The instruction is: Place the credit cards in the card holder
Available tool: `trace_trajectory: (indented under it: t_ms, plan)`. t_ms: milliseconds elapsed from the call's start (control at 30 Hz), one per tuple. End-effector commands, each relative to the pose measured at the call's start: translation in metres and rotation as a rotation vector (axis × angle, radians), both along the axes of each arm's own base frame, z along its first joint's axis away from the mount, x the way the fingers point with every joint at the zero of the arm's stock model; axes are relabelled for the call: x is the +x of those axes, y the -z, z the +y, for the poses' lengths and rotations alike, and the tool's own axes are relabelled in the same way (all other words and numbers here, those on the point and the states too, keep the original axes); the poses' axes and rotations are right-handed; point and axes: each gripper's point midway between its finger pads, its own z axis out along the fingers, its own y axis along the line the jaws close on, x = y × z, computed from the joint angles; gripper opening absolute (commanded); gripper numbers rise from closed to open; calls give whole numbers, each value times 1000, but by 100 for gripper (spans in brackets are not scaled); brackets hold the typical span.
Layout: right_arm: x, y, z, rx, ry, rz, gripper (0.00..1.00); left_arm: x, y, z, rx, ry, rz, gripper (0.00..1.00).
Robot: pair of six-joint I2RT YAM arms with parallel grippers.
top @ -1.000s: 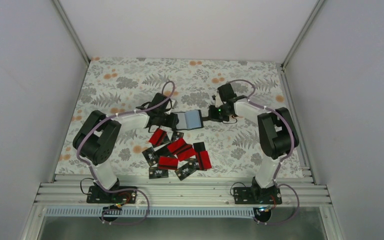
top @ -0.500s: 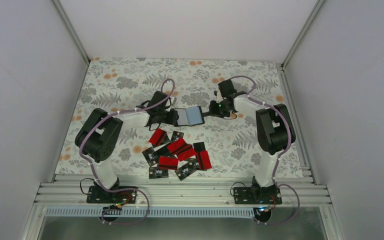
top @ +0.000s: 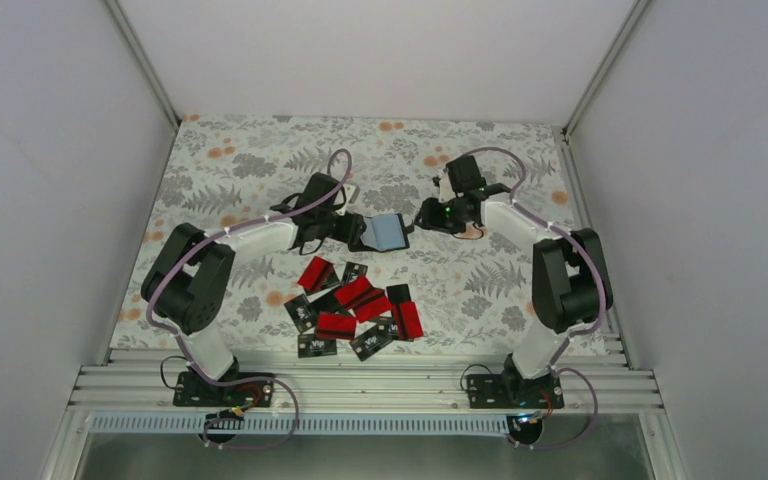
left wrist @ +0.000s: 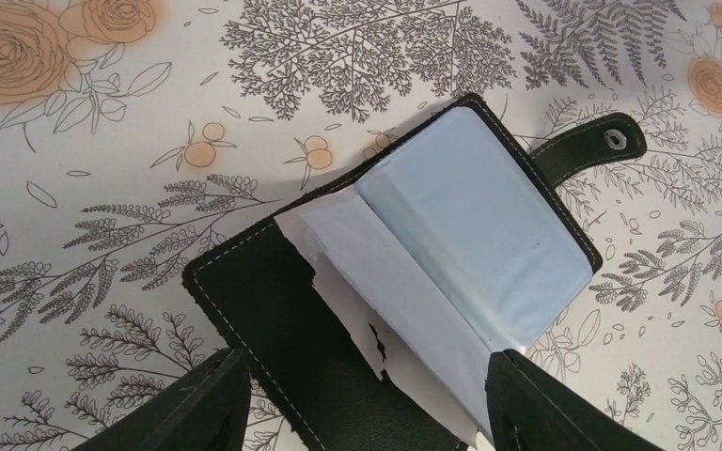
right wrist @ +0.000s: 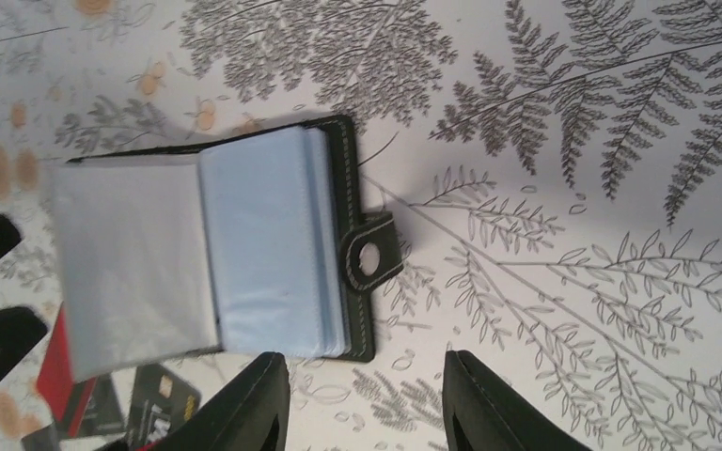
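A: State of the left gripper (left wrist: pixel 368 365)?
B: Jaws spread wide. The near end of the open card holder (left wrist: pixel 489 235) lies between the fingers (left wrist: pixel 216 399). The frame's bottom edge cuts the fingers off. Cannot tell whether either pad touches the black cover.
A: And the right gripper (right wrist: pixel 367 365)?
B: Jaws parted, with only floral tablecloth (right wrist: pixel 573 188) between them. It hovers just off the holder's strap side, apart from it.
A: The holder itself?
B: It lies open on the cloth between the two grippers, toward the table's middle. Pale blue-grey sleeves face up, one white leaf fanned out. The snap strap (left wrist: pixel 604 143) curls up off the cloth. Pocket contents cannot be made out.
A: The credit cards (top: pixel 355 305)?
B: Red and black, in a loose overlapping heap nearer the arm bases, apart from the holder. The overlap hides the count. The right wrist view catches only a blurred corner of the heap, cut off at the lower left.
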Motion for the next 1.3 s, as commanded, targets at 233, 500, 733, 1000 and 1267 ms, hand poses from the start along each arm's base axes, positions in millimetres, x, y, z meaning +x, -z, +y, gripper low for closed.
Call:
trace_trajectory:
  t_ms: [233,500,733,1000,1267]
  plan:
    - [-65,-20,9,124,-82,35,46,-12,-29,-13,-19,60,-35,67]
    - [-109,-20,12,177,-101,68,48,-37,-46,-5,-24,62,-49,72]
    - [-134,-28,15,227,-147,44,49,-76,-58,13,-21,65,-66,76]
    - [-135,-48,15,275,-109,5,53,-105,-70,13,-85,114,-91,77]
    - [-134,-83,22,362,-32,59,66,-113,-80,-2,-134,170,-13,74]
